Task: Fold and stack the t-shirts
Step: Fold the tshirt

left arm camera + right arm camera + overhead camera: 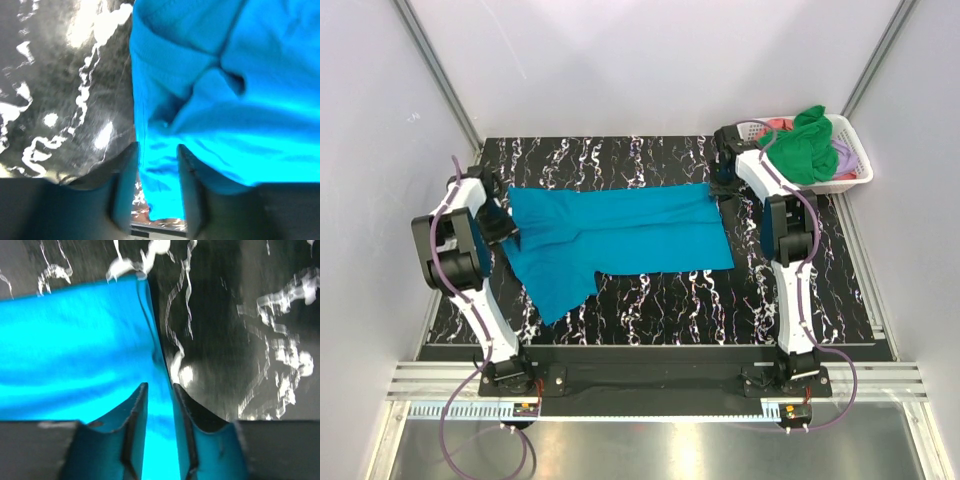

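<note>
A black table (660, 300) with white marbling, seen from above, two robot arms bolted at its near edge. On the left, the left arm (455, 250) bends in toward the left end of a teal shirt (620, 235). The left fingers (124, 190) stand a little apart, and the shirt's rumpled edge lies in the gap between them, on the table. The teal shirt lies spread across the middle of the table from left to right, mostly flat, with one part trailing toward the near left. At its right end, the right arm (790, 240) reaches to the far corner of the cloth. The right fingers (134, 430) are narrowly parted, with a strip of the shirt's edge running between them. Both wrist views are blurred. At the far right corner of the table sits a white lattice basket (850, 185). It holds a heaped green shirt (805, 145), with a pink shirt (778, 124) and a lilac shirt (842, 153) showing beside it.
</note>
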Robot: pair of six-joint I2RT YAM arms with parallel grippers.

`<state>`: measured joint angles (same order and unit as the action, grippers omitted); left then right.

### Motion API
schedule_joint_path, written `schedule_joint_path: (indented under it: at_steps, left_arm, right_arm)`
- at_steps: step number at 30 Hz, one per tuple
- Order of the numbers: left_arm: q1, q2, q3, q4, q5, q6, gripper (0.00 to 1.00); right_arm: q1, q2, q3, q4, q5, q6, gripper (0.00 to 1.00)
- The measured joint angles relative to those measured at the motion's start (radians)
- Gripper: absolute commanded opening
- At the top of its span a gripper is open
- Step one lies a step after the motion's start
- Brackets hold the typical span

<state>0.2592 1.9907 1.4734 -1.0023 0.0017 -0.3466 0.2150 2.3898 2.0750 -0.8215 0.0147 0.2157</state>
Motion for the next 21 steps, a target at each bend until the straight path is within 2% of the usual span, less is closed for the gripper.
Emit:
schedule_joint_path:
  at_steps: [1,4,6,8,14,21]
  left_arm:
    - [0.0,-0.019,0.0,-0.003,0.0,-0.003,0.53]
    - [0.0,-0.12,-0.03,0.023,-0.001,-0.016,0.6]
    - [-0.002,-0.232,-0.087,0.043,-0.001,-0.027,0.62]
    - [-0.01,-0.358,-0.17,0.069,0.009,-0.043,0.62]
    - [-0.085,-0.622,-0.436,0.127,0.051,-0.123,0.65]
    - [-0.189,-0.755,-0.69,0.159,0.139,-0.262,0.68]
  right_arm:
    - [0.0,-0.008,0.001,-0.024,0.0,0.006,0.37]
    - [0.0,-0.07,-0.031,-0.083,-0.018,0.037,0.47]
    - [0.0,-0.154,-0.116,-0.091,-0.035,0.069,0.53]
    - [0.0,-0.26,-0.212,-0.113,-0.051,0.112,0.65]
    - [0.0,-0.544,-0.507,-0.104,-0.092,0.282,0.63]
    - [0.0,-0.659,-0.836,-0.018,-0.116,0.477,0.59]
